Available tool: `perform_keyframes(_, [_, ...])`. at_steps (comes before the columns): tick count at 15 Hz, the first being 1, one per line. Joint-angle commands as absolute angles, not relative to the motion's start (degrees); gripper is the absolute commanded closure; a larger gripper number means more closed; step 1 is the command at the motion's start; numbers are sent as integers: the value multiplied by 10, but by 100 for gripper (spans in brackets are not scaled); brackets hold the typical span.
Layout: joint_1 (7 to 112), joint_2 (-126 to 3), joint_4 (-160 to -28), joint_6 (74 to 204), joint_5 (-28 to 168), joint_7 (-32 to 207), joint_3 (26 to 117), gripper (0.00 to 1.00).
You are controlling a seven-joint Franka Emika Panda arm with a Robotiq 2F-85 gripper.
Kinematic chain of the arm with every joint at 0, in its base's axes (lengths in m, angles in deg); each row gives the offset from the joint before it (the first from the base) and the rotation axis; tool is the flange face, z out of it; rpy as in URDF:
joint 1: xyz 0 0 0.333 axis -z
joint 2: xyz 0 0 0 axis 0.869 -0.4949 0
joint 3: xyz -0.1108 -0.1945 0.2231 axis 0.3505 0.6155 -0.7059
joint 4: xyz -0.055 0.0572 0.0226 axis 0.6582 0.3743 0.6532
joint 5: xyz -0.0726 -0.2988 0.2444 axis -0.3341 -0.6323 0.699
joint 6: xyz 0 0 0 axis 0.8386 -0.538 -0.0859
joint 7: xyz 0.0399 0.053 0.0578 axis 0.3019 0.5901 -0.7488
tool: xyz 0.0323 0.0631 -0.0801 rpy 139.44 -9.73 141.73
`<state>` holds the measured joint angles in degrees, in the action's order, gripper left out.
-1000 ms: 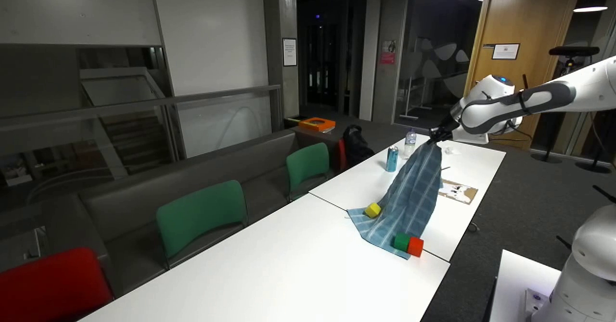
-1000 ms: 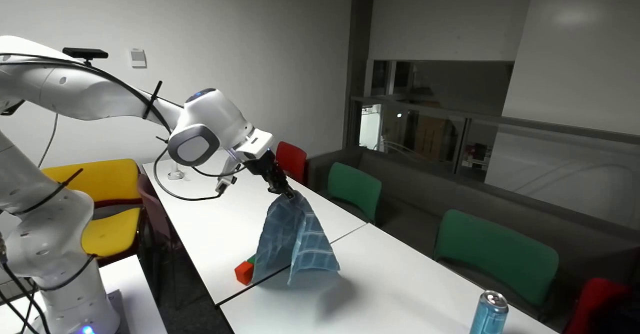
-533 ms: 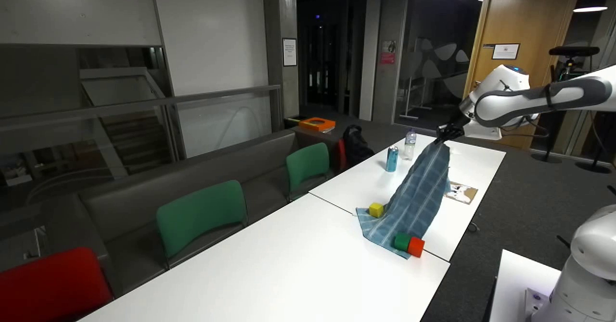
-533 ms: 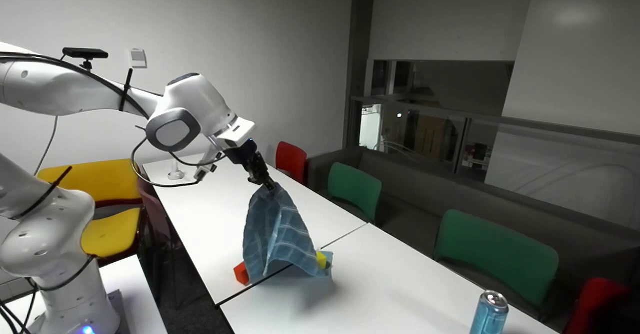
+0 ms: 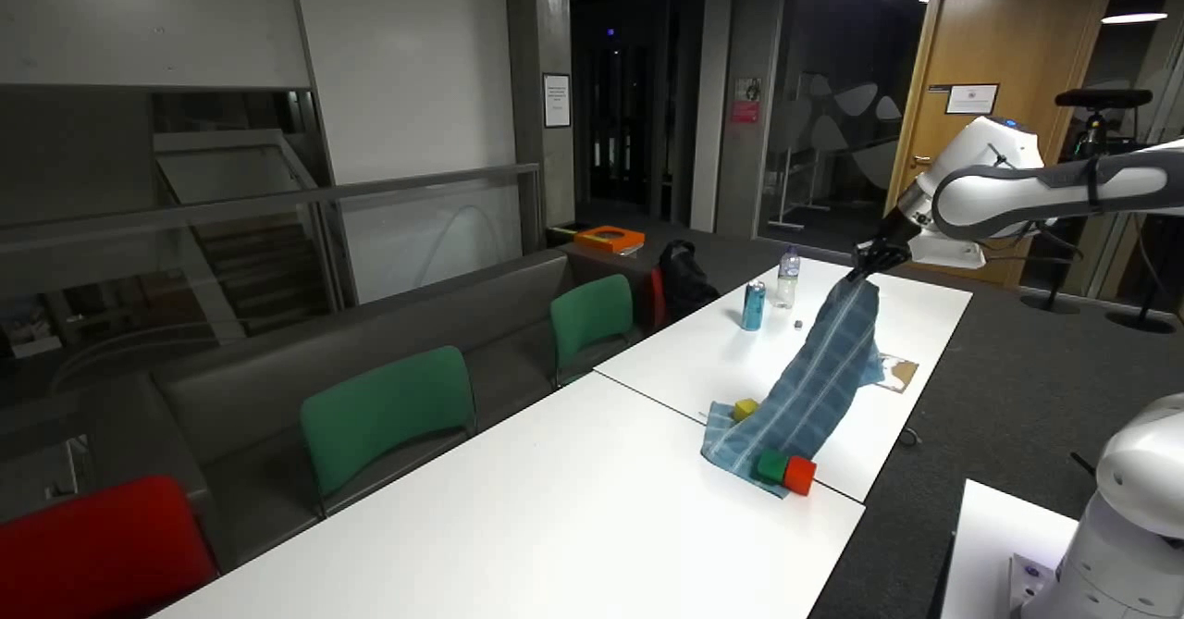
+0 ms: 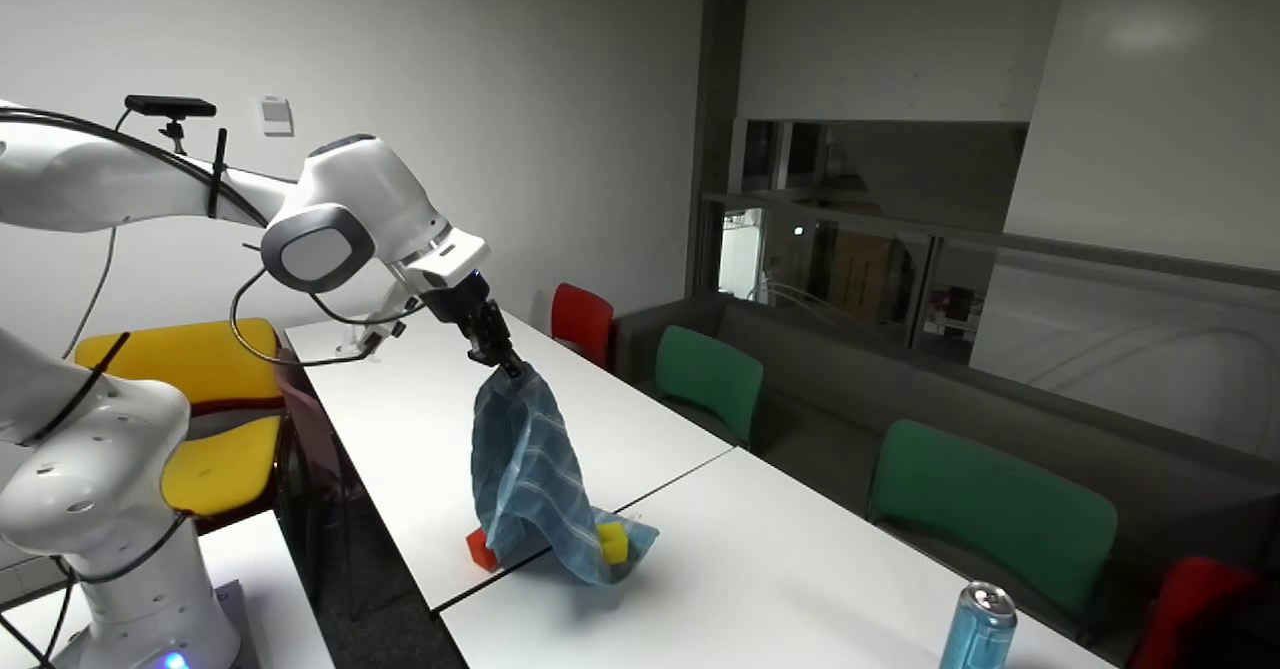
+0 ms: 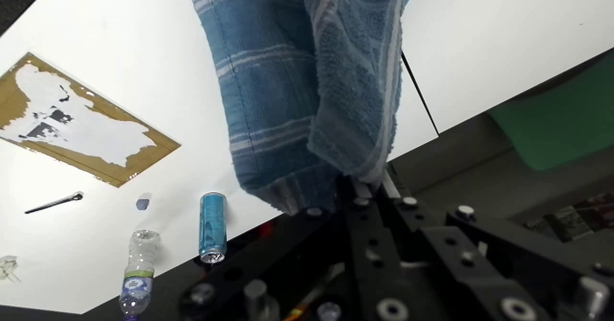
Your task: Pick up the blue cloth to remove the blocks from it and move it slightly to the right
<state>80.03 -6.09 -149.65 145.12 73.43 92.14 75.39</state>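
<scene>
1. Arm [image 6: 350, 189] reaches over white tbls [image 5: 518, 508], wrist tilted; gripper [image 6: 513, 369] angled down, pinching top of blue cloth [image 5: 814, 378].
2. Cloth hangs from there, low end on tbls over seam [image 5: 647, 397]; yellow block [image 6: 613, 542] on its corner, green block [image 5: 771, 465] & red block [image 5: 800, 476] touching at lower edge.
3. Rm: grey bench [image 6: 820, 429], green chairs [image 6: 990, 509] alongside; can [image 5: 754, 307] nr bottle [image 5: 786, 281].
4. Arm cut off in both exterior views; wrist view: cloth cut off up top, partly hides gripper tips.

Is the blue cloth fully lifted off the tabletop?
No, only partly: the gripper holds the blue cloth up at one end; in an exterior view its lower end lies on the white tabletop, beneath the green block.
</scene>
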Motion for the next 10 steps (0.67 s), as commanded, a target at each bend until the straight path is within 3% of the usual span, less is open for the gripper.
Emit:
perform_keyframes(1, [797, -61, -1495, 1449, 731, 924, 757, 94])
perform_keyframes(10, [797, -67, -1491, 1453, 734, 937, 750, 98])
